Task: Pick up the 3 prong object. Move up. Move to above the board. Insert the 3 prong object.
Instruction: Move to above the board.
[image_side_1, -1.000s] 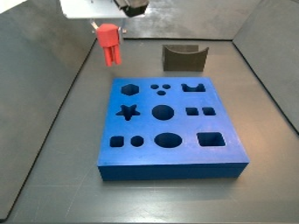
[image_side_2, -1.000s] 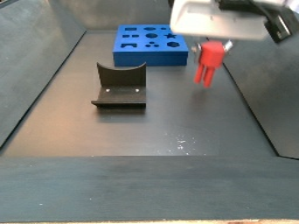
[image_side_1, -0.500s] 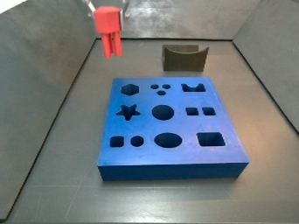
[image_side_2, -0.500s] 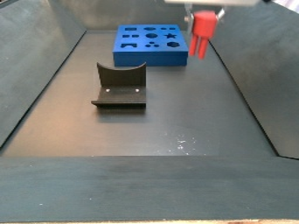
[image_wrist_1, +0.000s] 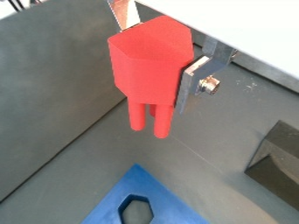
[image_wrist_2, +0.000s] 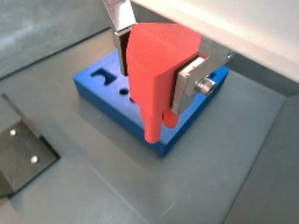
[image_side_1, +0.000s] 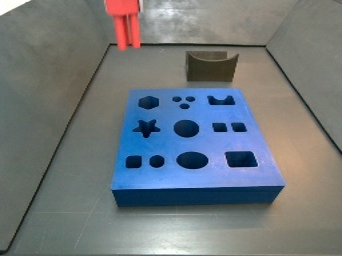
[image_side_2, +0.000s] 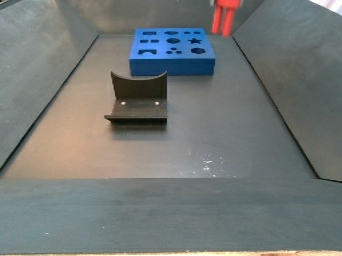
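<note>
My gripper (image_wrist_1: 156, 54) is shut on the red 3 prong object (image_wrist_1: 147, 66), its silver fingers (image_wrist_2: 190, 77) clamping the blocky top with the prongs hanging down. It is held high above the floor. In both side views only the red piece shows at the top edge (image_side_1: 124, 24) (image_side_2: 227, 16); the gripper body is out of frame there. The blue board (image_side_1: 194, 144) with shaped cut-outs lies flat on the grey floor. In a wrist view the board (image_wrist_2: 111, 92) lies below and behind the prongs; in a wrist view only its corner (image_wrist_1: 140, 201) shows.
A dark olive-brown U-shaped block (image_side_1: 210, 66) stands beyond the board's far side, also in a side view (image_side_2: 135, 99). Sloping grey walls (image_side_1: 54, 90) enclose the floor on both sides.
The gripper has risen with the red 3 prong object; the piece moved up to the top edge in both side views. The board and block have not moved.
</note>
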